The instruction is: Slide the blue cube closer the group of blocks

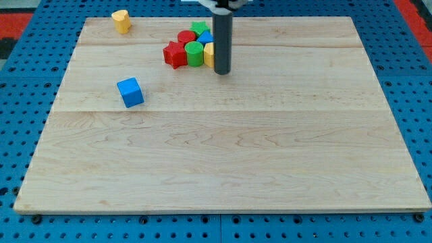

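Blue pegboard frames a pale wooden board (223, 162), and you're looking at a wide, mostly bare playing field. Start at your rod: it drops straight down from the top edge of the view, and my tip (222, 71) sits on the wood near the board's far edge, a little left of its middle. It carries nothing and grips nothing; it's a plain rod, touching or nearly touching the right side of the cluster.

Right beside it, on the view's left, is the group: a yellow block (208, 55) partly hidden behind the rod, a green cylinder (194, 54), a red star-shaped block (175, 55), a red block (185, 38) behind them, a green block (199, 28) at the back and a sliver of blue block (206, 38) tucked against the rod.

Now the one that matters: the blue cube (130, 92) sits alone, well apart, down and to the left of the group, towards the board's left edge. From my tip it lies left and nearer the board's near edge, so you're on the wrong side of it. I'd judge you need to swing round to the cube's lower-left face, then push up and right.

Off in the far-left corner, a yellow heart-shaped block (121, 21) stands out of play.
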Controlling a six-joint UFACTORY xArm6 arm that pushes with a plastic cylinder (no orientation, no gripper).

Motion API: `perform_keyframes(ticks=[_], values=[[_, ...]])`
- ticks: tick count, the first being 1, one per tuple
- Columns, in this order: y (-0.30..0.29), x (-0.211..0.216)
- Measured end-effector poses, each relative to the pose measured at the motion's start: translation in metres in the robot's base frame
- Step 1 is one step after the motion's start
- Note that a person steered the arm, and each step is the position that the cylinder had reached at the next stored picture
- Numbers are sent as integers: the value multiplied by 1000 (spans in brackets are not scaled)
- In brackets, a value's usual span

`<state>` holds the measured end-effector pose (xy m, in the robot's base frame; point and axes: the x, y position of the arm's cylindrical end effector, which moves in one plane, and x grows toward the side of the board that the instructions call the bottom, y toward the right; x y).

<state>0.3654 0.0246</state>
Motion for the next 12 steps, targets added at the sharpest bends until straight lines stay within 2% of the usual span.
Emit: perform_keyframes(ticks=[1, 2, 3, 4, 5, 7, 8, 9, 10, 11, 12], values=[[-4, 75], [-116, 110], [-242, 111], [-249, 73], [-215, 47], [-26, 44], [21, 37], [33, 60], [-79, 53], [-124, 34], [-55, 10]])
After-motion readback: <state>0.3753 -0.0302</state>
